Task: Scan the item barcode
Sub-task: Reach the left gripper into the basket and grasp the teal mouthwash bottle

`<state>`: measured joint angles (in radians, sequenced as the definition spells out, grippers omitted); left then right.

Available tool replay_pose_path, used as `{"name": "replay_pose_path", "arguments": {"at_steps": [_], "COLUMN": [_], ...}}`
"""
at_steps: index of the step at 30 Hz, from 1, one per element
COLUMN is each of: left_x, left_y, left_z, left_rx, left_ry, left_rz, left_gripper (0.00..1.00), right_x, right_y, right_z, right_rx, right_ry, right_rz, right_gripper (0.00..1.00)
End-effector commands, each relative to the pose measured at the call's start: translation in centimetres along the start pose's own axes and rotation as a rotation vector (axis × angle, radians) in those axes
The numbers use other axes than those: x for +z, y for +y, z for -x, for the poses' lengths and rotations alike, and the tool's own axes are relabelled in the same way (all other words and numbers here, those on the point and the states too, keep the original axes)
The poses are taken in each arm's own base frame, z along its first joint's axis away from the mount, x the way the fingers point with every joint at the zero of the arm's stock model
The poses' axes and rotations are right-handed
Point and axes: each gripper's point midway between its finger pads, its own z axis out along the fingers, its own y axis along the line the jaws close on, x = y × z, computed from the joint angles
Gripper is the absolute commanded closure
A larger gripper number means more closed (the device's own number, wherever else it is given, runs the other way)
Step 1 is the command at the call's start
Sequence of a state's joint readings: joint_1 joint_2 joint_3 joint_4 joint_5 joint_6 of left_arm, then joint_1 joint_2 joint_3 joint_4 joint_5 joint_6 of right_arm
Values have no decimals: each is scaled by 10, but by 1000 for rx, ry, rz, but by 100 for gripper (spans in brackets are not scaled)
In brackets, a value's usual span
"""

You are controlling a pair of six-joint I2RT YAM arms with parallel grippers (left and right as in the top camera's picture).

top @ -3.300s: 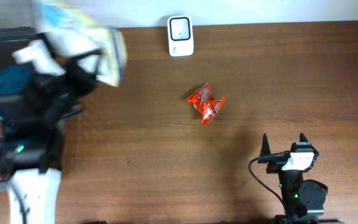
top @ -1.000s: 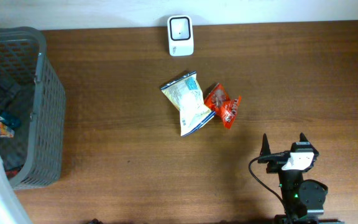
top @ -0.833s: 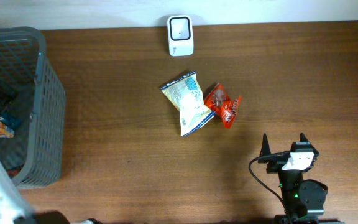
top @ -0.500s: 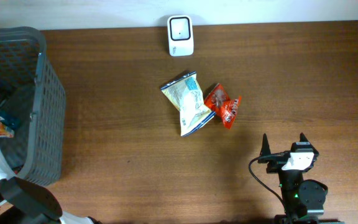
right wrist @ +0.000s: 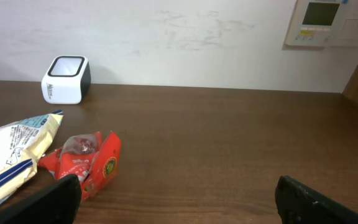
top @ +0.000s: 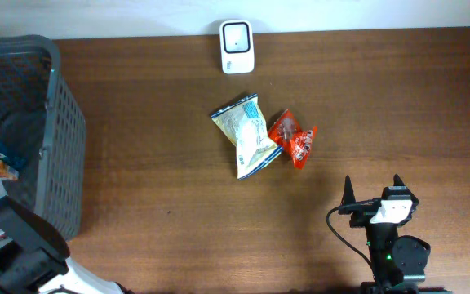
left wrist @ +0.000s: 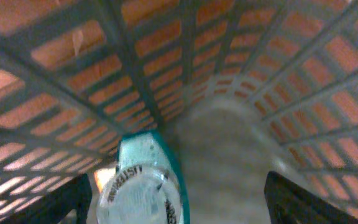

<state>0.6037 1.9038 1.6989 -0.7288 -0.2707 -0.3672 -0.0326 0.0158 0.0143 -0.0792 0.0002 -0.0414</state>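
Two arms share this surface [top: 398, 98], and the risk sits mostly at the left. The left gripper [left wrist: 179, 202] is down inside the grey basket [top: 64, 147] at the left edge, jaws spread wide and clamped on nothing. A teal item [left wrist: 145, 155] with a round white label lies just below and between them. That view is blurred and the mesh walls crowd in close. A closure that lands off-centre could pinch only the item's edge and let it slip on the lift — or a finger could snag the mesh and drag the basket along.

In the middle, a pale snack bag [top: 247, 135] and a red packet [top: 294, 140] lie touching each other, just on the near side of the white scanner [top: 237, 35], which stands at the far edge. Anything carried from the basket to the scanner passes close to them and could sweep them aside, or reach the scanner window with its barcode turned away.

At the near right, the right gripper [top: 373, 186] is parked with jaws released and empty, well apart from the packets — little hazard there unless it moves toward them.
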Motion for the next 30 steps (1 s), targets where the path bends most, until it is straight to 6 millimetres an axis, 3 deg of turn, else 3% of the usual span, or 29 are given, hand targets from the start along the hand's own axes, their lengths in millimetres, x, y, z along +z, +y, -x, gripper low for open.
{"name": "replay_pose_path", "arguments": {"at_steps": [1,3,8,14,16,20,30], "left_x": [6,6,7,24,27,27,25], "left_y": [1,1,5,8,13,17,18], "left_z": [13,13,2,-7,-8,-4,-5], "left_rx": [-25,-25,-13,-1,3,1,2], "left_ry": [-48,-48,-9,20,17,-1,2], "left_rz": [3,2,22,56,88,117,116], "left_gripper": [22,31,33,32,36,53,58], "right_x": [0,0,0,0,0,0,0], "right_y": [1,1,1,1,1,1,1], "right_z": [-4,-4,-4,-4,-4,-4,-4], "right_rx": [-4,-4,-4,-4,-4,-4,-4], "right_ry": [6,6,6,6,6,6,6], "right_rz": [1,1,1,1,1,1,1], "right_gripper": [2,2,2,2,2,2,2]}}
